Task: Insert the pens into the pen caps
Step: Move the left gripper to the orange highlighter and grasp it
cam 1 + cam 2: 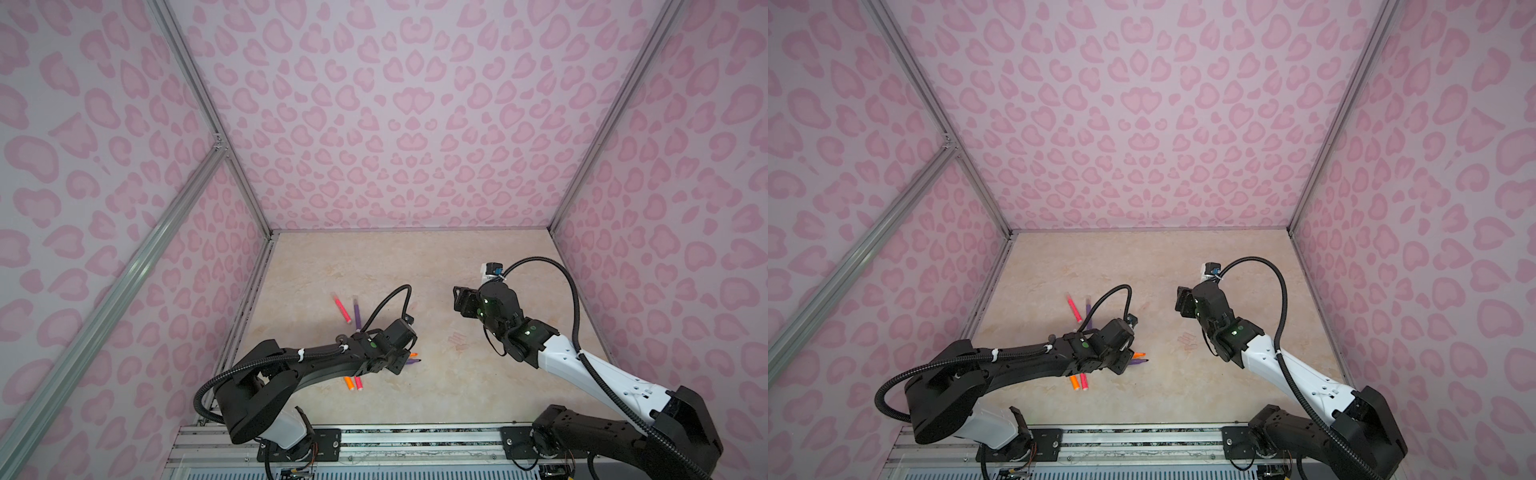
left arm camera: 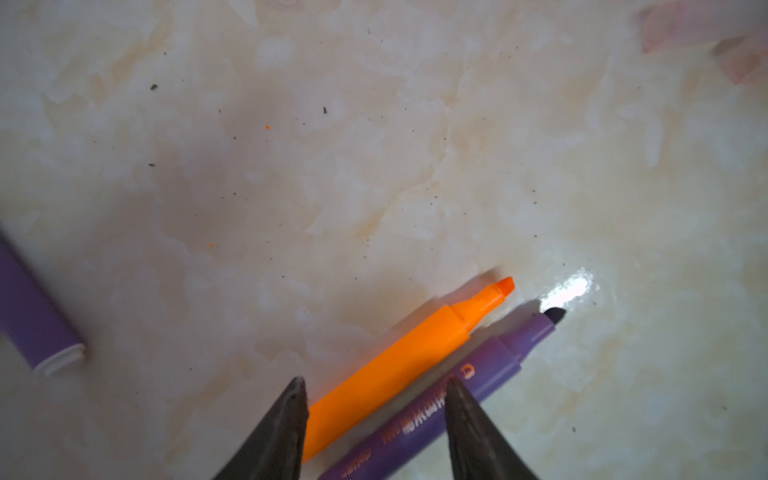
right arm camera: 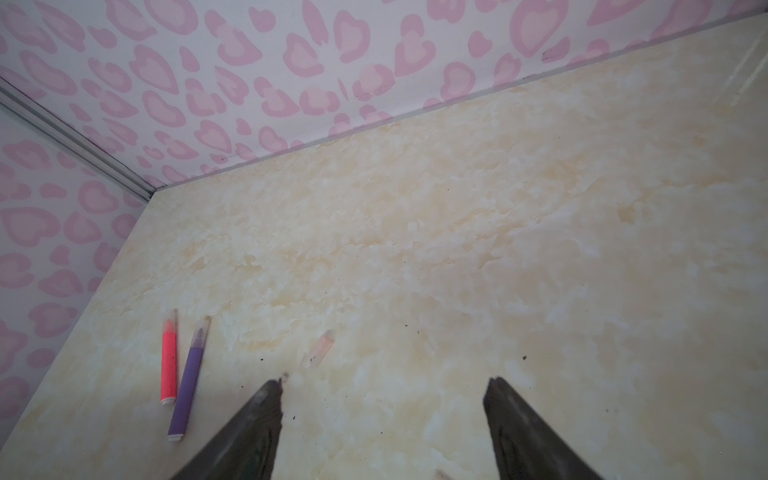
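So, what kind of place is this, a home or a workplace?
Probably a robot test cell in a lab, not a home: an aluminium frame holding pink-patterned walls around a marble-look tabletop, with a left arm and right arm mounted on a rail.

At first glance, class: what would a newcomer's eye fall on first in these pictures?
The pink-spotted walls fill both top views. Next come bright pens on the beige table, left of middle. In the left wrist view the left hand hangs open over an orange pen and a purple pen.
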